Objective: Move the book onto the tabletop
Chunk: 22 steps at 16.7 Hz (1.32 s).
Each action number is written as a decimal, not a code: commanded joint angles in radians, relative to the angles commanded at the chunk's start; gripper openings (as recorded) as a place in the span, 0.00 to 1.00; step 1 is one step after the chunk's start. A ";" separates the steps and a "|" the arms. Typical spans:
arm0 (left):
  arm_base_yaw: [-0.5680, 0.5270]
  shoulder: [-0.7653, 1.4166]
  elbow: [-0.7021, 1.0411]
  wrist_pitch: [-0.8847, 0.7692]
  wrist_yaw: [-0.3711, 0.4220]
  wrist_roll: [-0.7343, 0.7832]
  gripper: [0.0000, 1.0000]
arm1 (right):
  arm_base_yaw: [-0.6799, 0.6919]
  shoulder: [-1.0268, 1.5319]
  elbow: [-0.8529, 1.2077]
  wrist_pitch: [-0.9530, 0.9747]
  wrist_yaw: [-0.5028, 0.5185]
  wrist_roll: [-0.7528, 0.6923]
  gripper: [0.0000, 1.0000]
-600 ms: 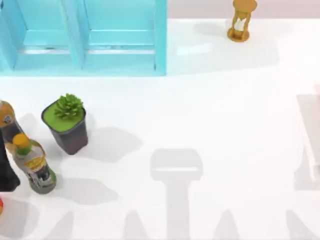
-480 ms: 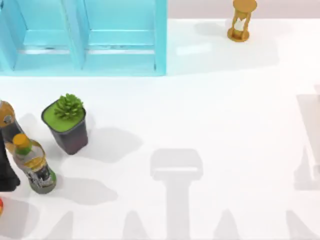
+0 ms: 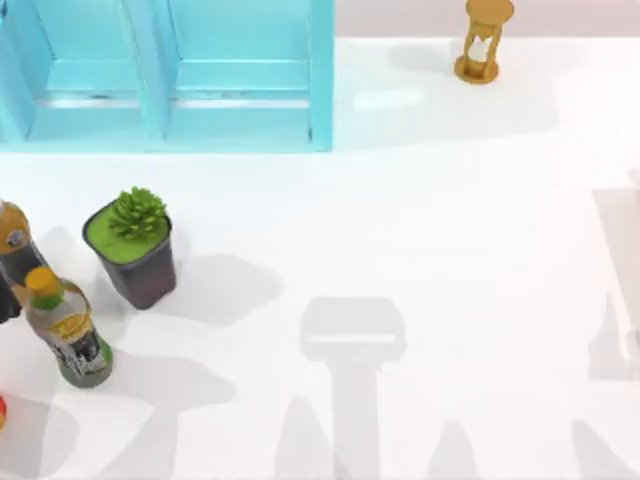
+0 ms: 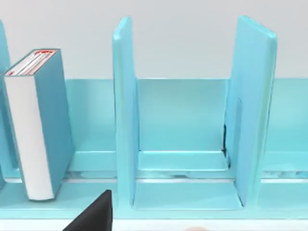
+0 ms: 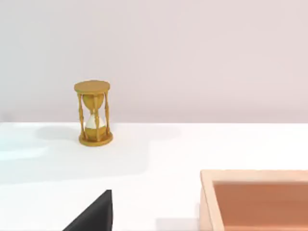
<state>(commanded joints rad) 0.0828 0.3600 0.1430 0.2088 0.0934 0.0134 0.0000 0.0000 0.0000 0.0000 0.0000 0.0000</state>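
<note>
The book (image 4: 41, 125) stands upright in a compartment of the light-blue cabinet (image 4: 183, 120). It has a teal cover, white page edges facing out and a red strip on top. A black part of my left gripper (image 4: 94, 216) shows in the left wrist view, in front of the cabinet and apart from the book. A dark bit of the left arm (image 3: 6, 300) sits at the top view's left edge beside the bottles. The white tabletop (image 3: 450, 250) spreads out in front of the cabinet. A black part of my right gripper (image 5: 94, 216) hangs over the table's right side, facing the hourglass.
A green plant in a dark pot (image 3: 135, 250) and two bottles (image 3: 65, 330) stand at the left front of the cabinet (image 3: 240, 110). A golden hourglass (image 3: 482, 40) is at the back right. A tan box (image 5: 255, 199) lies near the right gripper.
The dark part of my left arm at the top view's left edge has shrunk and moved up toward the cabinet. The arm shadows at the front have shifted. Objects have not moved.
</note>
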 joint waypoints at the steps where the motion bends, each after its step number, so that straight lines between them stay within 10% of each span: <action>1: 0.020 0.083 0.033 0.048 0.020 0.003 1.00 | 0.000 0.000 0.000 0.000 0.000 0.000 1.00; 22: 0.428 1.850 0.765 1.106 0.485 0.005 1.00 | 0.000 0.000 0.000 0.000 0.000 0.000 1.00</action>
<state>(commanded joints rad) 0.5110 2.2096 0.9084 1.3150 0.5788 0.0189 0.0000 0.0000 0.0000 0.0000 0.0000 0.0000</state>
